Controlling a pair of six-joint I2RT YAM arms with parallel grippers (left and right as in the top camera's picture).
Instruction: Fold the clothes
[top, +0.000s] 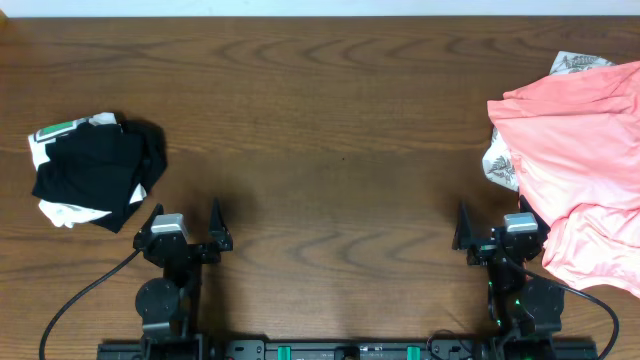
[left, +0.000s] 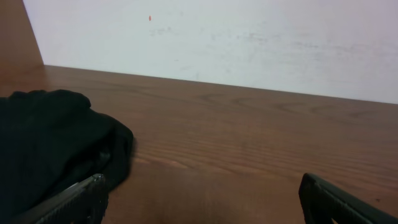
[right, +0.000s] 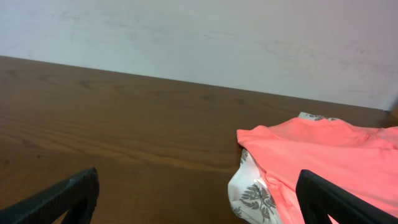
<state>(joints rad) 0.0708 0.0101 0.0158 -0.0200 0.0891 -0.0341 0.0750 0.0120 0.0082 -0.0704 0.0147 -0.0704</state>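
Overhead, black shirt (top: 100, 170) left of left claw (top: 186, 218)

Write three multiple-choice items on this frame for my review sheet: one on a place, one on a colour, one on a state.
1. Seen from overhead, where on the table does the black pile lie?
A. At the left side
B. In the centre
C. At the right side

2. What colour is the large garment on the right?
A. Blue
B. Salmon-pink
C. Yellow

3. How do the left hand and the right hand stand?
A. Both open and empty
B. Both shut on fabric
C. Left shut, right open

Answers:
1 A, the pile sits near the left edge.
2 B, the fabric is plainly pink, lying over a white printed piece.
3 A, both are spread wide at the near edge, with nothing between them.
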